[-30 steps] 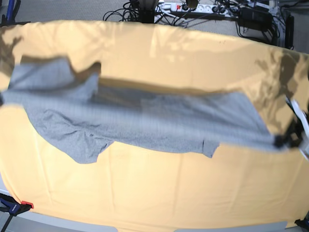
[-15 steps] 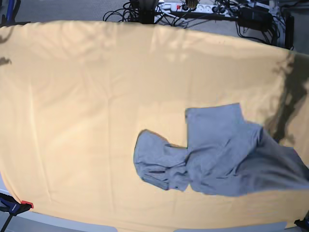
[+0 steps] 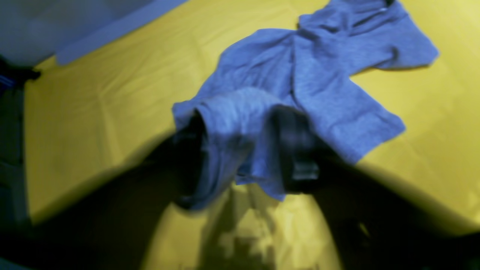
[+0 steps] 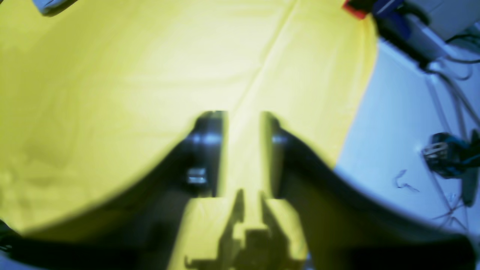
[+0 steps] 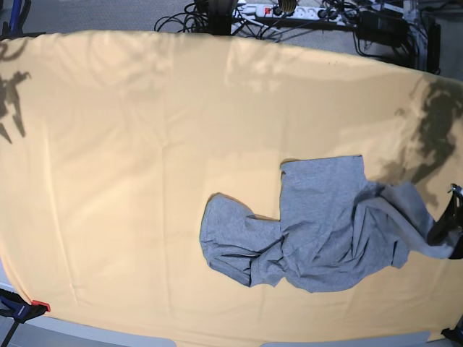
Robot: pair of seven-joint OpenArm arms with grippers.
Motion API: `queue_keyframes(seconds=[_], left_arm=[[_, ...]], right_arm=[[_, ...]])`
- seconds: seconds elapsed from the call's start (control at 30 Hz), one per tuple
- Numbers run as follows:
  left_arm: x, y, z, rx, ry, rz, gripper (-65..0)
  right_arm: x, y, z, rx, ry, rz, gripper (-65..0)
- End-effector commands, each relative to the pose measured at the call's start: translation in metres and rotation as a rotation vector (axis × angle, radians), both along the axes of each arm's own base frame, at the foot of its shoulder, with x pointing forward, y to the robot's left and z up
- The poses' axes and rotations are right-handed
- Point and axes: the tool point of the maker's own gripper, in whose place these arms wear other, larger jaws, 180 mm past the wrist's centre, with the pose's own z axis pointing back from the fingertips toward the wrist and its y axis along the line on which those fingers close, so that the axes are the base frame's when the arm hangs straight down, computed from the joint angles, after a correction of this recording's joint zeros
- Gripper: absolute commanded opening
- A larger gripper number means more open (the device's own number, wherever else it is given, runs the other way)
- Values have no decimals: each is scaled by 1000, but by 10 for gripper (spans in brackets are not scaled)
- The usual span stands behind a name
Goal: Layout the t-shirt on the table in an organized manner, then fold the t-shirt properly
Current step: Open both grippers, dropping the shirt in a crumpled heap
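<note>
The grey t-shirt (image 5: 318, 231) lies crumpled in a heap right of centre on the table (image 5: 145, 144), a sleeve sticking out at its left. Its right edge rises to my left gripper (image 5: 450, 230) at the base view's right edge. In the left wrist view the left gripper (image 3: 243, 150) has its fingers (image 3: 296, 150) wide apart, with a bunch of the shirt (image 3: 318, 75) draped between and over them. My right gripper (image 4: 243, 150) hovers over bare table cloth (image 4: 112, 75), jaws slightly apart and empty. It is out of the base view. A scrap of shirt (image 4: 48, 5) shows top left.
Cables and a power strip (image 5: 289, 11) lie on the floor beyond the table's far edge. A clamp (image 5: 22, 309) grips the front left corner. The same red and blue clamp (image 4: 375, 11) shows at the table edge in the right wrist view, with floor beyond.
The shirt was stretched wide across the table between both grippers. My right gripper let go and the shirt collapsed into a heap at the right. The left gripper's jaws now stand apart.
</note>
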Motion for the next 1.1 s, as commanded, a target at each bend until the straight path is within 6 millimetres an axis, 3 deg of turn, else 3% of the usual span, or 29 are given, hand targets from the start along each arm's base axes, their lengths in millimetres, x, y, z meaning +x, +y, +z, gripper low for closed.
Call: queue_keyframes(seconds=[0.0,0.03,0.37,0.47,0.5,0.53,0.57,0.6,0.63,0.67,0.77,0.9,1.07], left_arm=[[2,4,22,10,-57,4,-185],[2,5,21,14,-55,7,-153],[-1,12,11,58,-6,29,-156],[-12,-1,2,55,50,-58,-157],[-18,-10,1,46,62,-123,-168],[-24,-19,1,33,70,-183,-207],[-29,-26,1,25,76,-231,-291],[-32,-30,1,25,75,-260,-419],[-32,-30,1,29,74,-268,-570],[-32,-30,1,28,74,-267,-650],[-32,-30,2,8,81,-254,-650],[-40,-36,-3,-8,127,-295,-650],[-62,-40,-37,53,247,-342,-650]], right_arm=[[5,1,17,-11,-48,8,-302],[5,1,16,-2,-49,3,-281],[4,0,15,6,-45,-8,-279],[3,-1,13,2,-33,-10,-284],[3,-1,13,1,-33,-10,-314],[3,-1,13,1,-33,-10,-383],[3,0,13,-2,-34,-5,-490],[3,0,13,-7,-33,1,-617],[3,0,12,-9,-29,0,-650],[2,-1,12,-7,-27,-5,-650],[1,2,10,-3,-12,10,-650],[-15,28,-1,71,65,143,-650],[-30,32,-33,114,145,131,-650]])
